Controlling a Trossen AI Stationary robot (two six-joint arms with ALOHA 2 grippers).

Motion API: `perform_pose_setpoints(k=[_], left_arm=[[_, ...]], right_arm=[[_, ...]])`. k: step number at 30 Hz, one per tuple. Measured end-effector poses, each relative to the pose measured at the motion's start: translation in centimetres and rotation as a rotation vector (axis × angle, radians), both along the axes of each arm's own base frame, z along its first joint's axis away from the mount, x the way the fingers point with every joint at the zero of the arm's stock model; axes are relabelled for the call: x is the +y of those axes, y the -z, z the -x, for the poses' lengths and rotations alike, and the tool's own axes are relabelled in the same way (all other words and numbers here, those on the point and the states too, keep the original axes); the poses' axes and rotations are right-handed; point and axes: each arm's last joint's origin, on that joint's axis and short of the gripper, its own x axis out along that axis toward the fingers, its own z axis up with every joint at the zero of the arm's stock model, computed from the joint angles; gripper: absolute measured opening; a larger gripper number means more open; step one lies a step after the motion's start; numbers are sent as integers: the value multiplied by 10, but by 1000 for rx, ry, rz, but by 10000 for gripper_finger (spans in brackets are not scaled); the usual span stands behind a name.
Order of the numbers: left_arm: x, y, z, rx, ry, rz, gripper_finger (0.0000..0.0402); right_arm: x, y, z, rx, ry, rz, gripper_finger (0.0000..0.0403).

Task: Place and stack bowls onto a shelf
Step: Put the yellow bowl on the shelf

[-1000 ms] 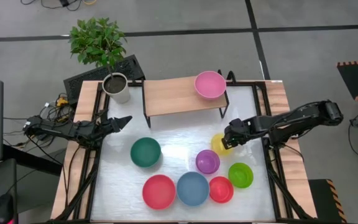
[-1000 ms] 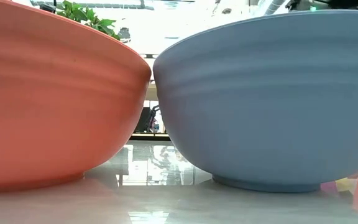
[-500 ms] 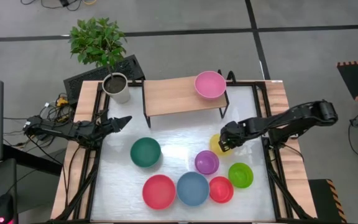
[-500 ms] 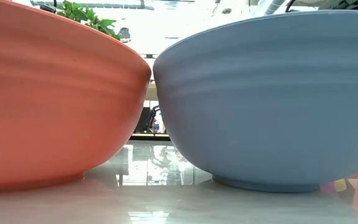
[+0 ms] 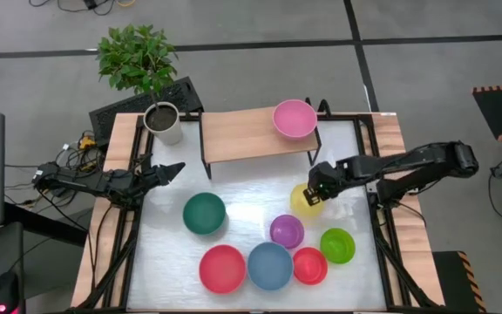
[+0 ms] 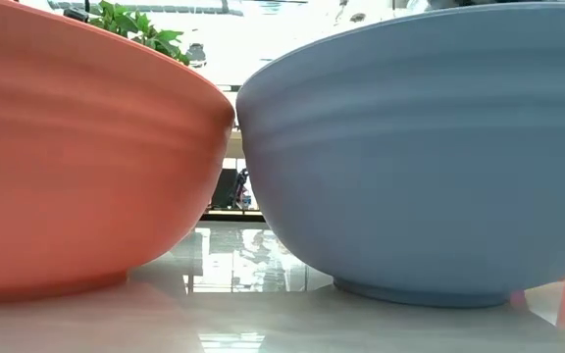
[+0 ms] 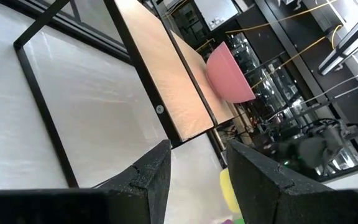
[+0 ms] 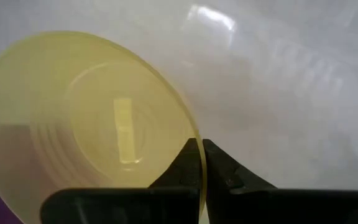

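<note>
Across white tabletop (image 5: 242, 187): right gripper (image 5: 318, 185) clenched on yellow bowl (image 5: 304, 201) rim, shelf (image 5: 251, 133) lying toward eleven o'clock from it with pink bowl (image 5: 295, 119) already at its near end, left gripper (image 5: 171, 169) idle, released, far side.

Grey floor (image 5: 260, 26) with dark seams, a potted plant (image 5: 138, 59) at the white table's (image 5: 168, 253) corner.

Bowl (image 5: 295, 119) on shelf (image 5: 242, 136); pot (image 5: 163, 123) left.
</note>
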Motion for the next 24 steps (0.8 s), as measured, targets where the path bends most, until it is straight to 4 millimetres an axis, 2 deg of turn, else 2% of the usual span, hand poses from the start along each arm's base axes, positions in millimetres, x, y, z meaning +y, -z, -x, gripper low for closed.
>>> perform_pose_setpoints(k=[6, 11, 14, 17, 20, 24], left_arm=[[0, 0, 0, -1, -4, 3, 140], [0, 0, 0, -1, -3, 3, 140], [0, 0, 0, -1, -3, 3, 140], [0, 1, 0, 6, -3, 2, 140], [0, 2, 0, 15, 2, 1, 140], [0, 2, 0, 19, 2, 0, 140]], right_arm=[[-17, -68, -22, -151, -53, 60, 22], [-27, -122, -48, -257, -126, 121, 22], [-31, -148, -67, -295, -187, 154, 22], [-36, -167, -89, -327, -251, 205, 22], [-44, -177, -113, -349, -308, 259, 22], [-61, -173, -146, -321, -346, 331, 22]])
